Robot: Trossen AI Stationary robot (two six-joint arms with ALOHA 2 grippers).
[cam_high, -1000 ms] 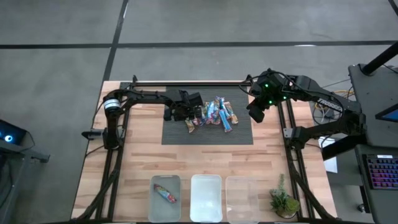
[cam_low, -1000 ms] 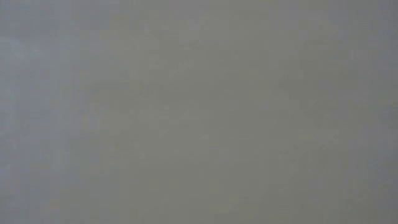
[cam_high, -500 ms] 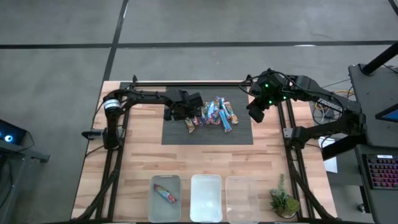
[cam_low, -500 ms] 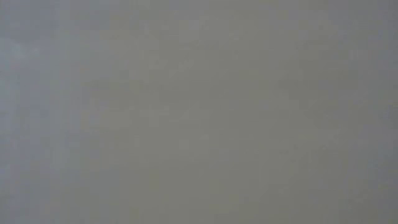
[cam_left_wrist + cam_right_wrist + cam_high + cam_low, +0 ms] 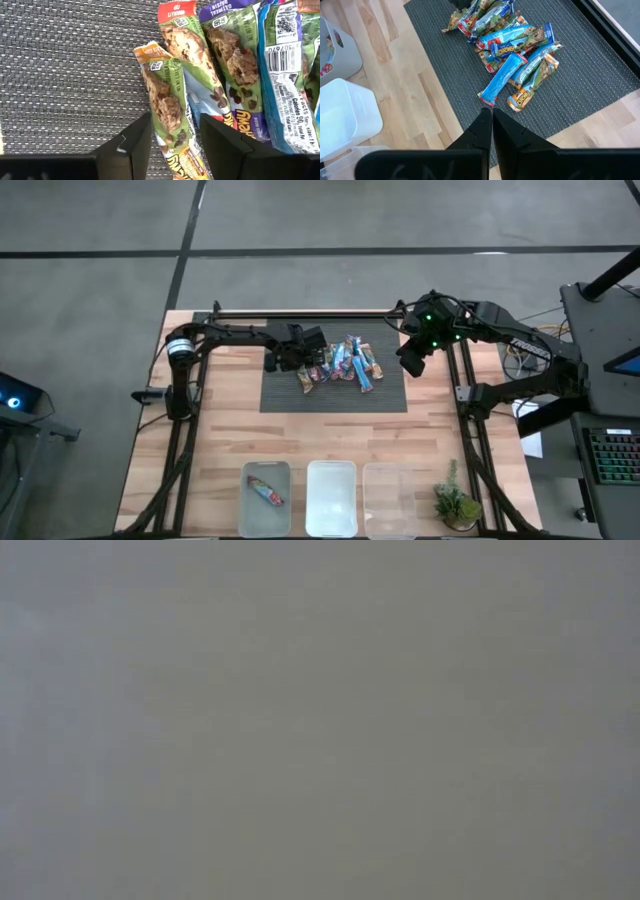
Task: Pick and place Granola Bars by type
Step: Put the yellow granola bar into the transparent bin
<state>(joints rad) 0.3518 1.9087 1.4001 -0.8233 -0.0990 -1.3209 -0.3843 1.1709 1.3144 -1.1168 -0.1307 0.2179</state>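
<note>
Several granola bars point(image 5: 340, 365) lie heaped on the dark woven mat point(image 5: 300, 398) at the far middle of the table; the right wrist view shows the same heap point(image 5: 512, 42). My left gripper point(image 5: 175, 145) points down at the heap's left end, its fingers on either side of an orange-ended bar point(image 5: 165, 95). That bar lies beside a red-ended bar point(image 5: 187, 40). My right gripper point(image 5: 487, 125) hangs shut above the mat's right edge point(image 5: 410, 365), holding nothing. The low view shows only flat grey. My left gripper has the orange-ended bar's two long edges point(image 5: 172, 140) between its two fingers, at about mid-length. The fingers come from above, pointing steeply down, and lie across the bar. The bar lies flat on the mat, and the red-ended bar's edge also reaches the right-hand finger point(image 5: 220, 145).
Three clear bins stand along the near edge: the left one point(image 5: 252, 515) holds one bar point(image 5: 266, 491), beside it the middle point(image 5: 331, 495) and right point(image 5: 392, 495) bins. A small plant point(image 5: 455, 505) stands at the near right corner. Bare wood lies between the mat and the bins.
</note>
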